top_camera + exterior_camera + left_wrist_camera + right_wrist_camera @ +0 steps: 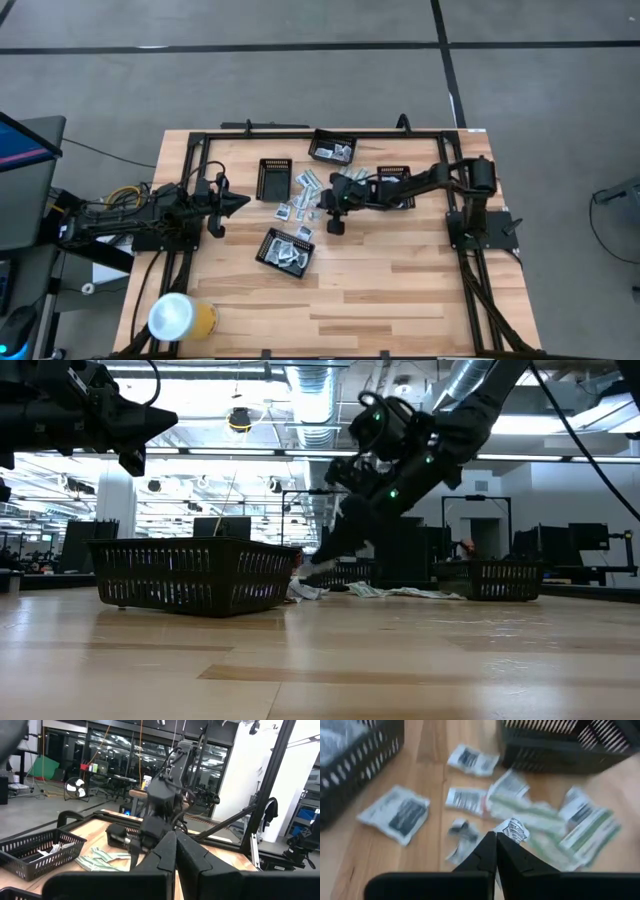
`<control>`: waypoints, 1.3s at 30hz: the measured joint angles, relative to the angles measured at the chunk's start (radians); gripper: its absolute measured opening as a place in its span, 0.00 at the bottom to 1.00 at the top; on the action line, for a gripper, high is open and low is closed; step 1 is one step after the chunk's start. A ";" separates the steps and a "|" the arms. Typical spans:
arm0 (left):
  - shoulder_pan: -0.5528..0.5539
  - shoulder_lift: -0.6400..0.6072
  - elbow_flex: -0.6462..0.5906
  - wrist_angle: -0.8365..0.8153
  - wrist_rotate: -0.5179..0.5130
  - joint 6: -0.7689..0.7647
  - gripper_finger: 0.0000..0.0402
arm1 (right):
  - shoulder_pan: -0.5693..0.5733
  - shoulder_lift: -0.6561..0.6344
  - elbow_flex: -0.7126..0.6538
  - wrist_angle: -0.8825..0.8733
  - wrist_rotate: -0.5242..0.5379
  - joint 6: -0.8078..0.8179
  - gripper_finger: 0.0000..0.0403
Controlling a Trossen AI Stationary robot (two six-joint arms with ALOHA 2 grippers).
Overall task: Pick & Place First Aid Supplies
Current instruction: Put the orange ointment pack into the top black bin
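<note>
First aid supplies lie loose on the wood at the table's middle point(303, 203): white sachets with dark marks point(395, 812) and pale green-white strips point(590, 827). My right gripper point(496, 839) reaches in from the right, slanting down over this pile point(325, 208), and is shut on one small white sachet point(512, 829). My left gripper point(240, 203) waits shut at the table's left, raised above the wood point(150, 420), touching nothing. My right gripper pinches a small crumpled white sachet by one edge point(507, 831) between its two fingertips. The fingers come slanting down from the table's right side. The rest of the sachet sticks out past the tips, above the other packets. Whether it is clear of them I cannot tell.
Black mesh trays stand around the pile: one at the far left point(275, 178), one at the back point(333, 148), one under the right arm point(395, 185), and a near one point(287, 250) holding packets. A yellow-white cup point(180, 318) sits at the near left corner.
</note>
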 joint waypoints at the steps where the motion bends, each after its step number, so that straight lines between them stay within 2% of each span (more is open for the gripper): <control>1: 0.000 0.000 0.000 0.000 0.000 0.000 0.02 | 0.000 -0.014 0.000 -0.003 0.004 -0.006 0.01; 8: 0.000 0.000 0.000 0.000 0.000 0.000 0.02 | 0.000 -0.151 0.001 -0.061 0.093 -0.064 0.00; 15: 0.000 0.000 0.000 0.000 0.000 0.000 0.02 | -0.033 -0.236 0.003 -0.073 0.101 -0.138 0.00; 23: 0.000 0.000 0.000 0.000 0.000 0.000 0.02 | -0.109 -0.242 0.003 -0.173 0.101 -0.139 0.00; 29: 0.001 0.000 0.000 0.000 0.000 0.000 0.02 | -0.198 -0.242 0.003 -0.180 0.101 -0.138 0.00; 33: 0.000 0.000 0.000 0.000 0.000 0.000 0.02 | -0.265 -0.237 0.003 -0.154 0.097 -0.113 0.00; 39: 0.000 0.000 0.000 0.000 0.000 0.000 0.02 | -0.363 -0.152 0.003 -0.018 0.088 -0.040 0.00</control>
